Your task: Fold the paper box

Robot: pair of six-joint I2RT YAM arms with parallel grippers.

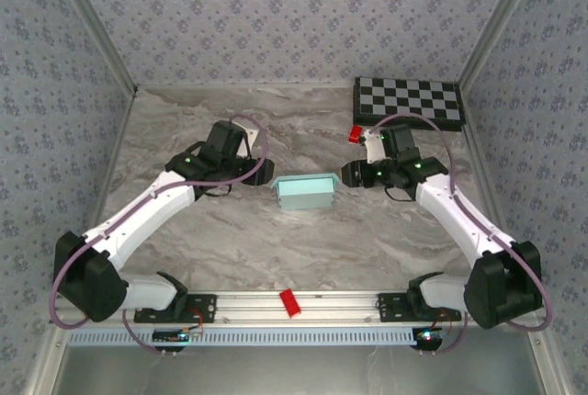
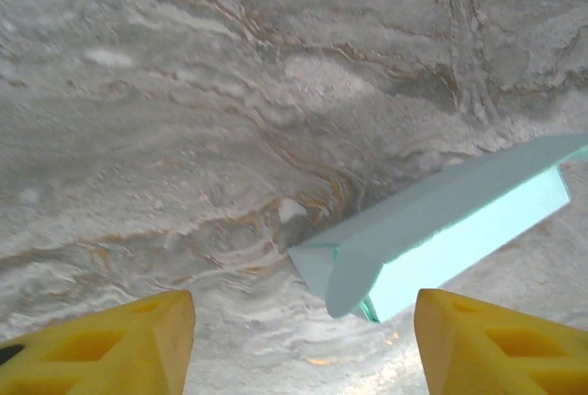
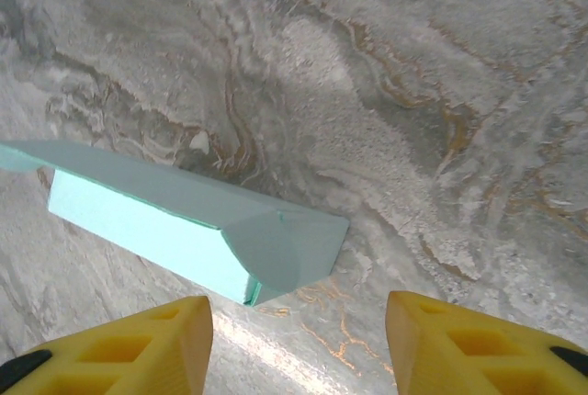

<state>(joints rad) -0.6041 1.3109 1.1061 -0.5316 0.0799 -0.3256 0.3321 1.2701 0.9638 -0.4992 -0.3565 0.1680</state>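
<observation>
Though plain overhead, paper box flap-ended.

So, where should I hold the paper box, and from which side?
Probably at its short ends, from the sides. The paper box lies flat, long axis left to right, and each narrow end points at a hand: the left hand at its left end, the right hand at its right. Both hands are open, wider than the ends.
</observation>
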